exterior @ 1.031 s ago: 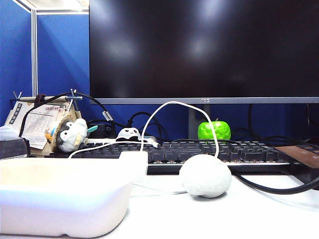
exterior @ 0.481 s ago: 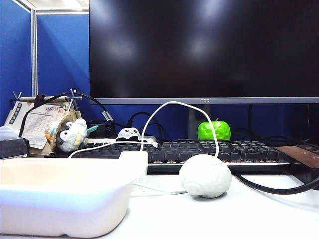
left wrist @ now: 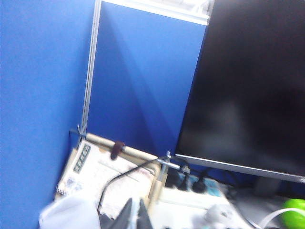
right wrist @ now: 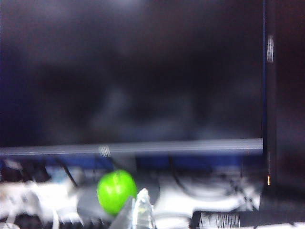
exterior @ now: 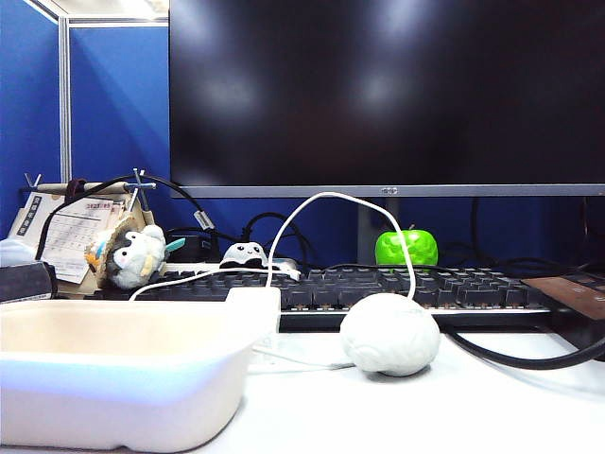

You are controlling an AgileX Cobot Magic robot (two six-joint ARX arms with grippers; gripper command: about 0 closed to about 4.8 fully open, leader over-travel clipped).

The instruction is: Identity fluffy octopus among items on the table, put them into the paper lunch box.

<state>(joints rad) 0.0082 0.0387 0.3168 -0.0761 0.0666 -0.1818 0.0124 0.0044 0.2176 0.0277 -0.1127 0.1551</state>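
While the octopus (exterior: 246, 253) sits behind the keyboard (exterior: 397, 288) and the lunch box (exterior: 123, 374) before it, both left fingers (left wrist: 136, 215) and right fingers (right wrist: 138, 212) stay pressed together, raised, holding nothing.

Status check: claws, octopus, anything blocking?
Left claw shut, right claw looks shut, both empty, facing the monitor. Fluffy octopus behind keyboard, untouched. Paper lunch box front left. White cable loops over keyboard beside octopus.

Desk front: open beside paper lunch box (exterior: 113, 374). Obstacles: white ball (exterior: 389, 334), looping cable (exterior: 326, 203), keyboard (exterior: 378, 288), monitor (exterior: 388, 95).
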